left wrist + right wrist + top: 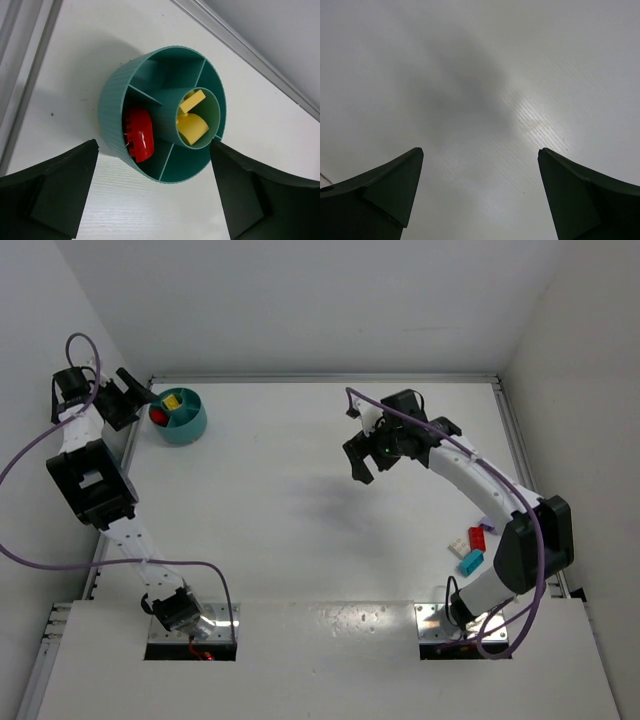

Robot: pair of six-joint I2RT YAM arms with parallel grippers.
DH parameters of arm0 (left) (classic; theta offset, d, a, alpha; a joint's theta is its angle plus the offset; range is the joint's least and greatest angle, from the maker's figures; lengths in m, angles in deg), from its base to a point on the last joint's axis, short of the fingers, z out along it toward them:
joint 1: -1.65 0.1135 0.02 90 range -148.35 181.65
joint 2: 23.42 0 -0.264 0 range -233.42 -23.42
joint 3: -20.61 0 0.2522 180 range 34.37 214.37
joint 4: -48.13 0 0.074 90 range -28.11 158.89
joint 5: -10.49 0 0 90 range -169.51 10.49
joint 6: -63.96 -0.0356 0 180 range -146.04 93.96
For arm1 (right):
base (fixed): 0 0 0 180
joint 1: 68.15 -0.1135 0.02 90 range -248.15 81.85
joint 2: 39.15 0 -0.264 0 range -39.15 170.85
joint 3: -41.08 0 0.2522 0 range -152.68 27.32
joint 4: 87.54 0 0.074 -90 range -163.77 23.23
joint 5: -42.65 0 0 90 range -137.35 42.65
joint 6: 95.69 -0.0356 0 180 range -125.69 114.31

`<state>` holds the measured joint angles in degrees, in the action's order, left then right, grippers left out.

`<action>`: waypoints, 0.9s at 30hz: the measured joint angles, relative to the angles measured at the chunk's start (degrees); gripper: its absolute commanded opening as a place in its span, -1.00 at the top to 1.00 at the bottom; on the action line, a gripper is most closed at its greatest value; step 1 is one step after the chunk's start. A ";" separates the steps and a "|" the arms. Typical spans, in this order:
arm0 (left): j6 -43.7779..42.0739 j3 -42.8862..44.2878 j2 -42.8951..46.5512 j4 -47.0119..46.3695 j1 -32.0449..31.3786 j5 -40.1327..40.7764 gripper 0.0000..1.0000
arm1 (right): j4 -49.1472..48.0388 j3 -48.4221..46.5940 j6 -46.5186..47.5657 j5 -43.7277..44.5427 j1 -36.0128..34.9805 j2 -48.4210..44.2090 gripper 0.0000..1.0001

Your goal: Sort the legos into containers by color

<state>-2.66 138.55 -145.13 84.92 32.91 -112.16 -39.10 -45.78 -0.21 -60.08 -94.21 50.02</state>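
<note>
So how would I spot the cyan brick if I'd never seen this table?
Find the right arm, at the right of the overhead view. Just left of its dark elbow, a few bricks lie on the table. The cyan brick is the one nearest the arm's base, the only blue among red and purple neighbours.
</note>
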 measured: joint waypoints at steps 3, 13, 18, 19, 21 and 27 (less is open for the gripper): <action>-1.01 0.02 1.09 0.20 -0.68 -0.44 -0.99 | -0.28 1.18 -0.15 2.10 0.87 -1.18 -0.85; -18.43 -8.85 31.32 0.92 -14.86 6.05 -0.99 | 1.53 14.47 6.97 12.79 6.19 -14.69 -1.00; -20.92 -17.16 48.46 -0.59 -21.33 4.79 -0.99 | 10.64 24.41 18.10 14.93 11.21 -24.15 -0.87; -21.22 -18.82 50.16 -0.28 -21.00 4.83 -0.99 | 12.61 24.55 19.96 15.13 11.72 -25.42 -0.75; -21.75 -21.57 52.50 0.96 -21.42 5.35 -0.99 | 16.76 24.50 23.56 14.99 12.66 -26.86 -0.49; -27.28 -29.00 52.15 6.82 -26.53 3.58 -0.99 | 25.64 26.12 32.96 15.28 15.39 -27.43 -0.35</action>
<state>-29.94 109.55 -92.98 91.74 6.38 -108.57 -13.46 -19.66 32.75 -44.80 -78.82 22.59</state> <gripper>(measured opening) 0.995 0.697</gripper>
